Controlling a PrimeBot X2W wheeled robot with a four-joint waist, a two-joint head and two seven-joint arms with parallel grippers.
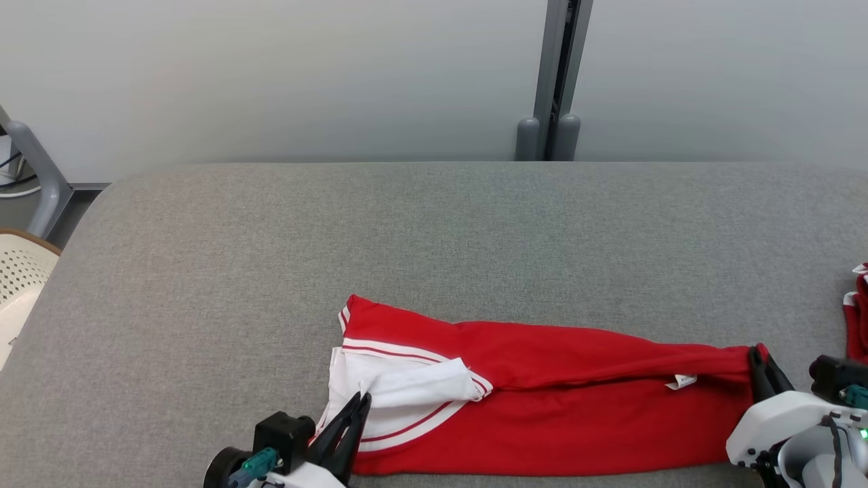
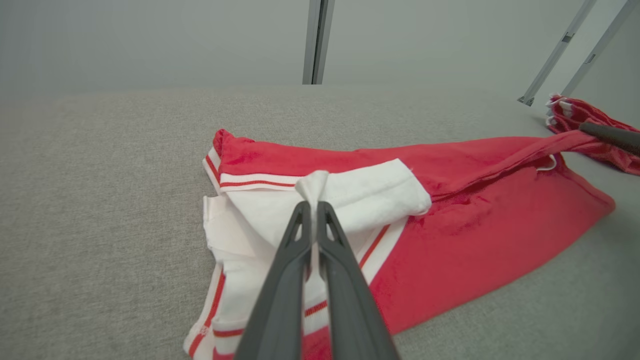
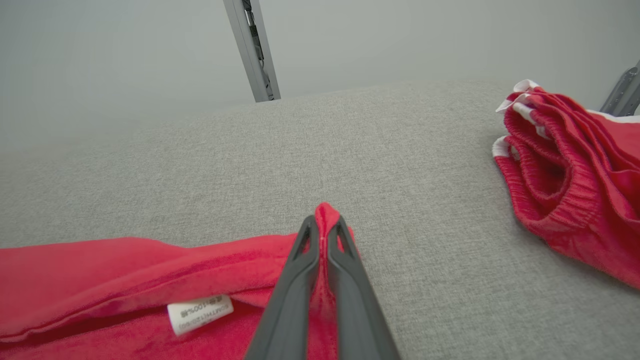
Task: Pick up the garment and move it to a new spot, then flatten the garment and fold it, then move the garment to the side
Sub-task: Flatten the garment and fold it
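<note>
The garment point(image 1: 556, 400) is red with a white panel and red-and-white stripes, lying lengthwise on the grey table near its front edge. My left gripper point(image 1: 363, 401) is shut on the white corner at the garment's left end, and the left wrist view shows a white fold point(image 2: 312, 182) pinched between the fingers. At the right end my right gripper point(image 1: 759, 359) is shut on the red edge point(image 3: 326, 212), which is lifted a little off the table. A white label point(image 3: 199, 312) lies just left of it.
The grey fabric table point(image 1: 407, 230) stretches wide behind the garment. Another red garment point(image 1: 860, 318) lies bunched at the far right edge, also seen as a red pile point(image 3: 565, 175). A white perforated basket point(image 1: 17, 278) stands off the table's left. A grey post point(image 1: 556, 81) rises behind.
</note>
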